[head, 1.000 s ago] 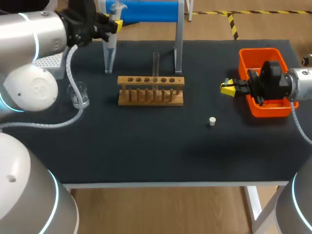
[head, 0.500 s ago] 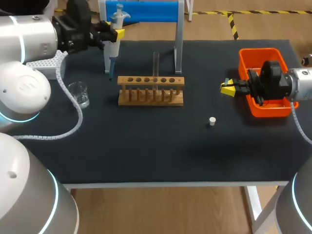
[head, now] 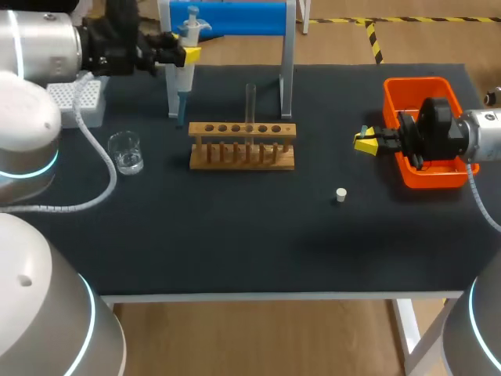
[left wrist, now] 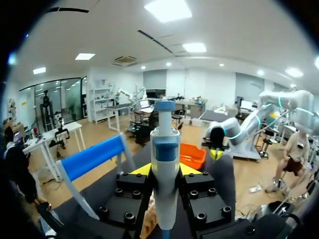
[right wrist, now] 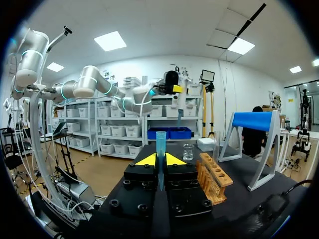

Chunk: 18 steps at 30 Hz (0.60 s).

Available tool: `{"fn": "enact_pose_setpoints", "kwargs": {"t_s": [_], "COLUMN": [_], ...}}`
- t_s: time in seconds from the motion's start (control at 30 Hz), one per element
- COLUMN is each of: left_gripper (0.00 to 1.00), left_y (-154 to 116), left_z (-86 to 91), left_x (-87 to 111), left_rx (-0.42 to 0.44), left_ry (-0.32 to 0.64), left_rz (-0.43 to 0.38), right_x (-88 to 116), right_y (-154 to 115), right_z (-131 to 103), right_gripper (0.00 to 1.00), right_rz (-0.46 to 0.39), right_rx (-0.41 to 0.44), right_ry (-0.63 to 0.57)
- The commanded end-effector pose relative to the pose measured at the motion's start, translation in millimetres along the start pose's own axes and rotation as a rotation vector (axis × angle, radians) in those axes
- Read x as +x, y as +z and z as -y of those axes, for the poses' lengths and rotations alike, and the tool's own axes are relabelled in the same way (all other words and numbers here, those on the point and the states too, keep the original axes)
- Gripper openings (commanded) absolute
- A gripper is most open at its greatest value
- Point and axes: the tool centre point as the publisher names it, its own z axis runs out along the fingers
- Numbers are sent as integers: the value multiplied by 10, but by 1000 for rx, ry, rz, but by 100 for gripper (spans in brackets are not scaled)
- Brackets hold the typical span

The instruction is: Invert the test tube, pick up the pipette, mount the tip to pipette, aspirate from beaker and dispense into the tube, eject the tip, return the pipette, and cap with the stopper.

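Note:
My left gripper (head: 185, 55) is at the far left, over the table's back edge, shut on the white and blue pipette (head: 188, 47). The pipette hangs upright just in front of the blue-barred stand (head: 235, 17). In the left wrist view the pipette (left wrist: 164, 149) stands between the yellow tips of that gripper (left wrist: 165, 169). A clear test tube (head: 250, 102) stands upright in the wooden rack (head: 243, 146). My right gripper (head: 365, 142) hovers beside the orange bin (head: 391, 98), shut on a slim blue pipette tip (right wrist: 160, 142). The white stopper (head: 340, 194) lies on the mat.
A glass beaker (head: 125, 151) stands left of the rack. A white tip box (head: 78, 100) sits at the far left. The stand's metal legs (head: 286, 78) rise behind the rack. The dark mat in front of the rack holds only the stopper.
My left arm has shifted a little and turned the pipette, keeping it at about the same height. The right arm has not moved.

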Motion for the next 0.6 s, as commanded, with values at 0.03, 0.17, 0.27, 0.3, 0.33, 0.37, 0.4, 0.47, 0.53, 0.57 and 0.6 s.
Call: {"fn": "enact_pose_setpoints", "kwargs": {"t_s": [0.03,0.17,0.27,0.3,0.33,0.37,0.4,0.47,0.53,0.57,0.6], "left_gripper": [0,0,0,0,0,0,0,0,0,0,0], "left_y": [-53,3,62,72,76,80,83,85,85,79,72], "left_z": [98,178,215,221,225,231,235,239,277,295,317], "left_x": [169,332,418,437,463,486,505,537,583,605,627], "left_rx": [34,54,55,60,79,86,85,107,125,151,154], "left_ry": [20,32,38,39,37,41,38,22,33,40,55], "left_rz": [-232,-293,-332,-339,-341,-348,-350,-350,-340,-328,-318], "right_x": [0,0,0,0,0,0,0,0,0,0,0], "right_y": [-10,-10,-10,-10,-10,-10,-10,-10,-10,-10,-10], "right_z": [2,2,2,2,2,2,2,2,2,2,2], "right_gripper": [0,0,0,0,0,0,0,0,0,0,0], "right_rz": [-2,-2,-2,-2,-2,-2,-2,-2,-2,-2,-2], "right_rx": [0,0,0,0,0,0,0,0,0,0,0], "right_ry": [0,0,0,0,0,0,0,0,0,0,0]}}
